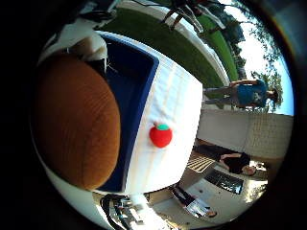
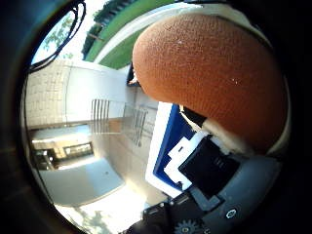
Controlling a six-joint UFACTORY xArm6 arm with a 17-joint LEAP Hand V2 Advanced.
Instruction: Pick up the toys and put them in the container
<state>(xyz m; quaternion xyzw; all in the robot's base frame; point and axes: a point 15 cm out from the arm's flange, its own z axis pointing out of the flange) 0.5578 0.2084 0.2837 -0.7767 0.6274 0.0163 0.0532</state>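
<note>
A big orange-brown knitted toy point(image 2: 210, 68) fills much of the right thumb side palm view, close against the palm. My hand point(image 2: 210, 174) shows white and black fingers curled against its underside. In the right little finger side palm view the same toy point(image 1: 77, 120) hangs over a blue container point(image 1: 139, 72) with a dark inside. The container stands on a white-covered table point(image 1: 182, 91). A small red round toy with a green top point(image 1: 160, 135) lies on the white cover beside the container's wall.
A strip of grass point(image 1: 177, 43) lies beyond the table, with a pale block wall point(image 1: 245, 134) beside it. The thumb side view shows a paved yard with a slatted bench.
</note>
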